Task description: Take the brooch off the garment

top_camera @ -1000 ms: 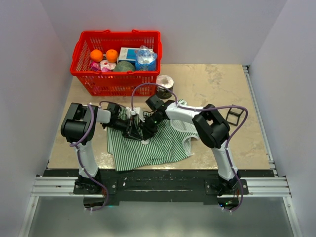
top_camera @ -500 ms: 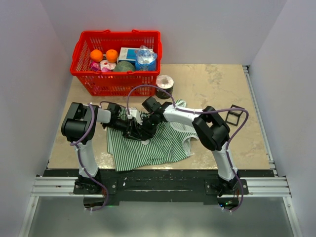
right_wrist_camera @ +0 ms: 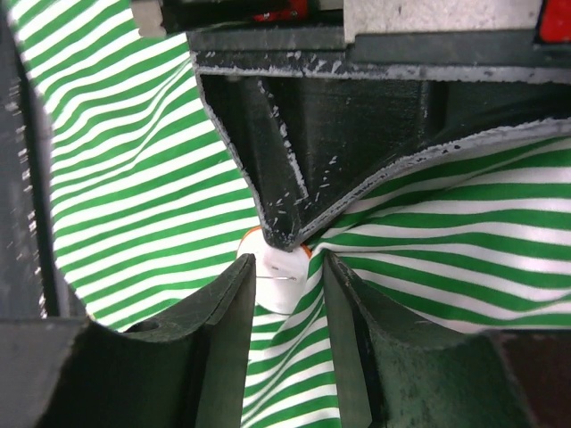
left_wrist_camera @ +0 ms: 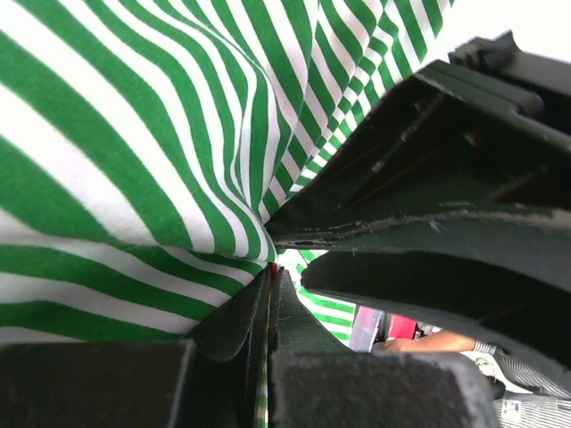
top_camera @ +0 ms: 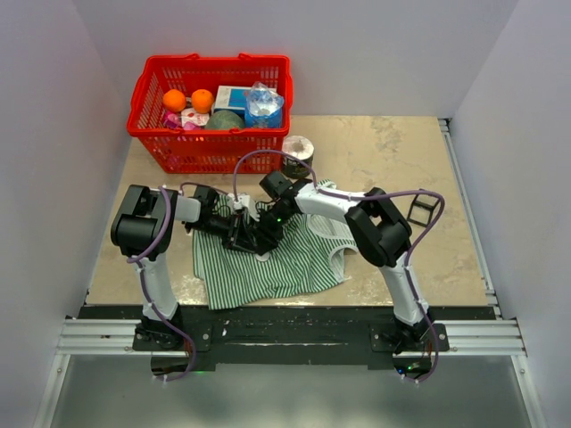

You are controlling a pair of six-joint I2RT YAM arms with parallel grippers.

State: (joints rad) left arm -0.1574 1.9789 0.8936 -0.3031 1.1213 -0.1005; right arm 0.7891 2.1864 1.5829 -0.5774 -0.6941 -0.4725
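Right gripper (right_wrist_camera: 287,263) had its jaws apart, the two dark fingers (right_wrist_camera: 223,339) standing either side of the brooch (right_wrist_camera: 278,281) without clamping it. A gap showed on the right side; contact on the left side could not be judged. The brooch, a small whitish disc with a sliver of orange at its upper edge, sat on the garment (right_wrist_camera: 134,178), on a raised fold of the green-and-white striped cloth.

Left gripper (left_wrist_camera: 270,272) was closed, fingers pressed together on a pinch of the striped garment (left_wrist_camera: 134,134). In the right wrist view its pointed tip (right_wrist_camera: 278,227) came down from above and met the cloth at the top edge of the brooch — touching or just short of it, not clear which.

From overhead, both grippers met nose to nose over the upper left part of the garment (top_camera: 277,259), the left gripper (top_camera: 239,234) just beside the right gripper (top_camera: 266,234). The brooch itself showed just below them.

The garment lay rumpled on the table (top_camera: 375,152), near the front edge. Behind it stood a red basket (top_camera: 214,143) holding groceries; a tape roll (top_camera: 297,156) sat just beside the basket — a small black square frame (top_camera: 424,209) lay well apart to the right.
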